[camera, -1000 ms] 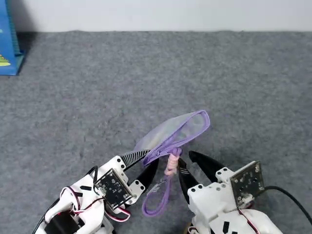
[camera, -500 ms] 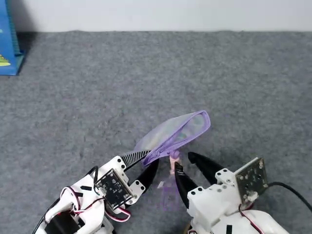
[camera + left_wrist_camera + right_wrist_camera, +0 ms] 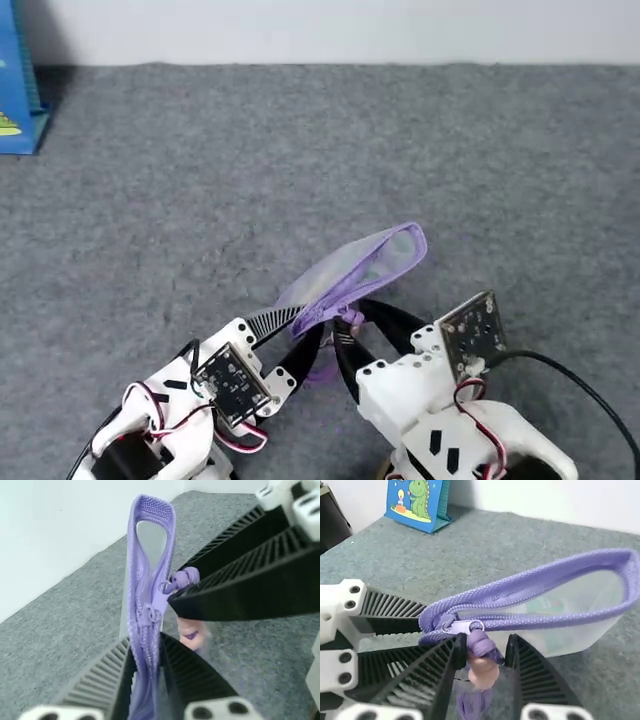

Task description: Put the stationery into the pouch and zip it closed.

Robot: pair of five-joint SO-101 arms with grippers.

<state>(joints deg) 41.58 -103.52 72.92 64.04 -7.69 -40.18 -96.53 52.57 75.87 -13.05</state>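
The purple-edged clear pouch [image 3: 350, 268] is held tilted above the grey mat, its zip edge facing up. My left gripper [image 3: 303, 330] is shut on the pouch's near end, with the zip tape [image 3: 145, 580] pinched between its black fingers [image 3: 115, 680]. My right gripper [image 3: 482, 650] is closing on the knotted purple pull cord [image 3: 481, 644] just below the zipper slider [image 3: 462, 626]. A pink bead [image 3: 481, 672] hangs under the knot. In the left wrist view the right gripper [image 3: 172, 587] comes in from the side. Something greenish shows faintly through the pouch wall [image 3: 555, 607].
A blue box [image 3: 15, 90] with a dinosaur picture [image 3: 420, 502] stands at the far left by the white wall. Grey mat [image 3: 450, 150] stretches open beyond and to the right of the pouch.
The right gripper swung left and forward to the pouch and is closing on the pull cord. The purple strap loop that hung between the arms is now partly out of sight. The left arm stayed put.
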